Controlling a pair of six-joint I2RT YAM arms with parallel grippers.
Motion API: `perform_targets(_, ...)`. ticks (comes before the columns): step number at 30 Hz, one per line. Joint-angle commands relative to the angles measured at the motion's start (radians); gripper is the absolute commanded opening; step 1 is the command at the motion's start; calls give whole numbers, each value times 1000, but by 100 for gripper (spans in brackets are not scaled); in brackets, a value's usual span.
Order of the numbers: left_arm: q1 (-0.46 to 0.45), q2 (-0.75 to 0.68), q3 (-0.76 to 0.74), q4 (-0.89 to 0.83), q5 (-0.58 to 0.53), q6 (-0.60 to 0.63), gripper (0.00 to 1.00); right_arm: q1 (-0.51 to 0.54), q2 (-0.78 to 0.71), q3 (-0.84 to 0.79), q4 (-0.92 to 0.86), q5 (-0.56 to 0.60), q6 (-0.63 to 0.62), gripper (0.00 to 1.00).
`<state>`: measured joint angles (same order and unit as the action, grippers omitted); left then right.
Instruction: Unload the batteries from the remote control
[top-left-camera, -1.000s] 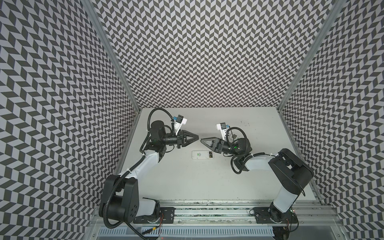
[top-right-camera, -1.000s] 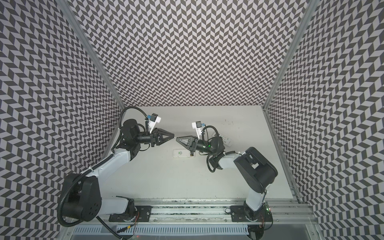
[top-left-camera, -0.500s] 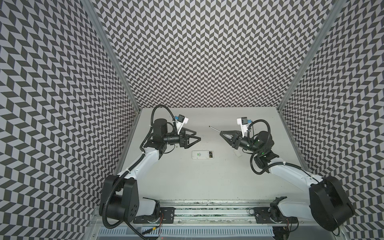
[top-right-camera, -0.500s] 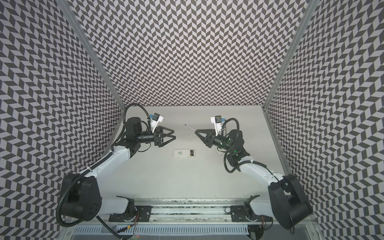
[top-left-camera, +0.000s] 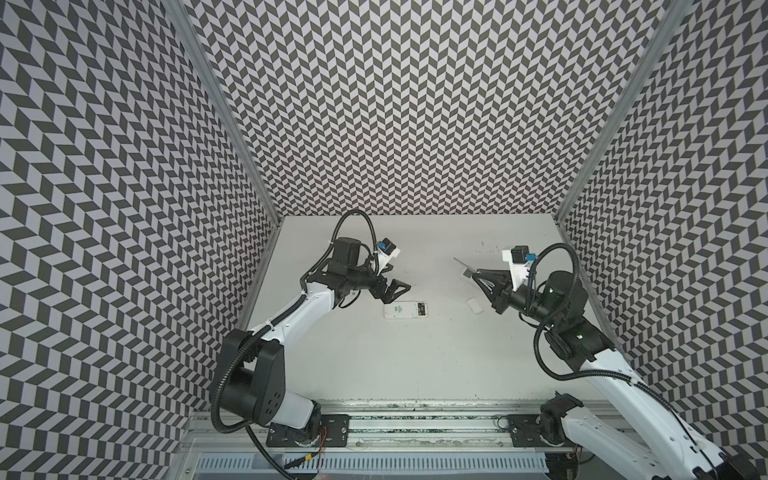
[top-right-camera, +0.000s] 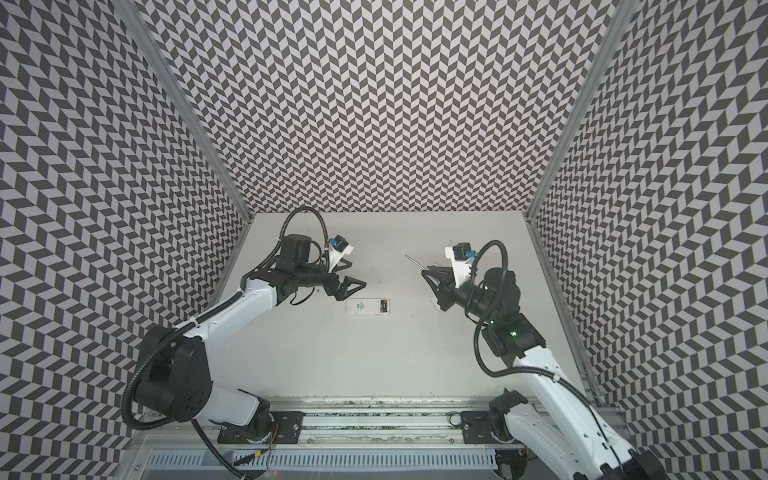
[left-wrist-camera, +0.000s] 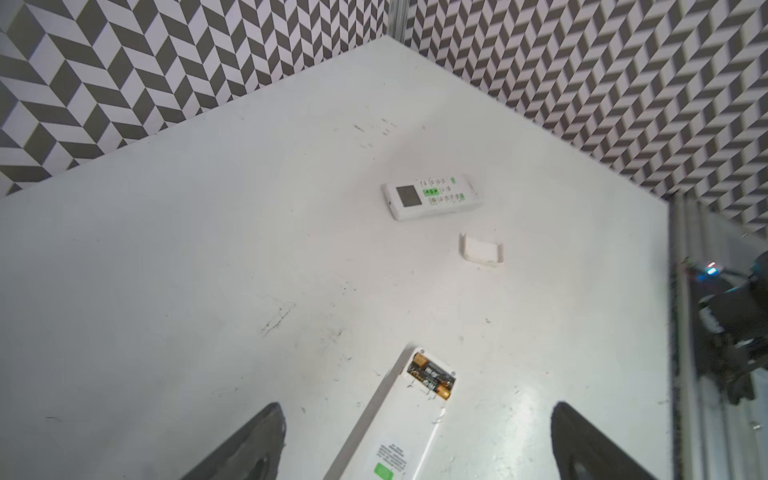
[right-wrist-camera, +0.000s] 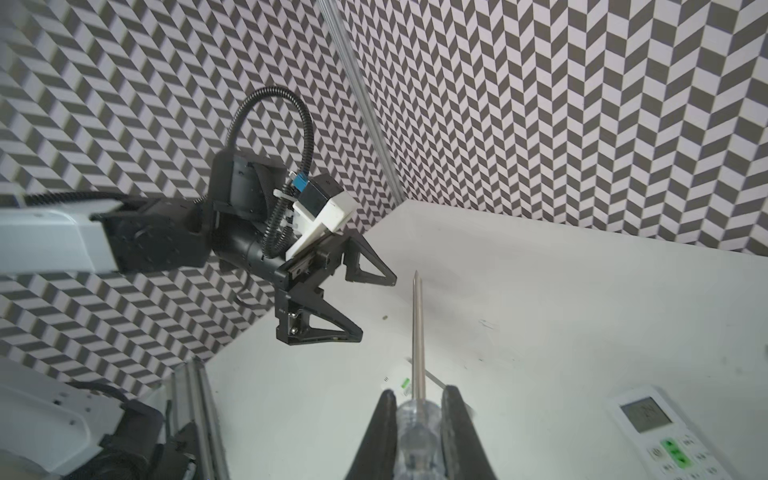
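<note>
The remote control (top-left-camera: 406, 310) (top-right-camera: 369, 307) lies back up on the table, green sticker showing, its battery bay uncovered. Two batteries (left-wrist-camera: 430, 375), black with gold ends, sit side by side in that bay. My left gripper (left-wrist-camera: 415, 409) (top-left-camera: 400, 293) hovers open just above the remote's left end, a finger on each side, touching nothing. My right gripper (right-wrist-camera: 418, 392) (top-left-camera: 478, 274) is off to the right, raised, shut on the clear handle of a screwdriver (right-wrist-camera: 417, 332) whose shaft (top-left-camera: 462, 263) points away from it.
The loose white battery cover (left-wrist-camera: 482, 249) (top-left-camera: 474, 305) lies right of the remote, near the right gripper. A second white remote (left-wrist-camera: 432, 196) (right-wrist-camera: 665, 432), screen and buttons up, lies further right. Patterned walls close three sides; a metal rail (top-left-camera: 407, 419) runs along the front.
The left gripper has opened wide and moved a little to the right and toward the front. The right arm has swung away to the right, carrying the screwdriver off the remote.
</note>
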<state>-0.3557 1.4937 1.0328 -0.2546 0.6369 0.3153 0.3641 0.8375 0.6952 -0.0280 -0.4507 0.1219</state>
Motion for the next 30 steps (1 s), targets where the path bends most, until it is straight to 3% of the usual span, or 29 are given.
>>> perform_targets(1, -37, 52, 40, -91, -176, 185, 100, -2, -44, 4, -132, 97, -176, 5)
perform_targets(4, -50, 95, 52, -102, -206, 243, 100, 1, -66, -9, -183, 127, -241, 3)
perform_targets(8, -64, 153, 72, -139, -194, 343, 100, 0, -128, -77, -135, 124, -236, 2)
perform_targets(11, -87, 203, 86, -147, -244, 422, 100, 3, -174, -134, -95, 140, -227, 2)
perform_targets(15, -113, 308, 164, -213, -302, 429, 94, 3, -229, -194, -44, 160, -228, 0)
perform_targets(26, -166, 437, 253, -369, -250, 504, 88, 20, -236, -218, -28, 146, -247, 0)
perform_targets(30, -176, 445, 230, -367, -278, 527, 84, 26, -238, -223, -31, 142, -255, 0)
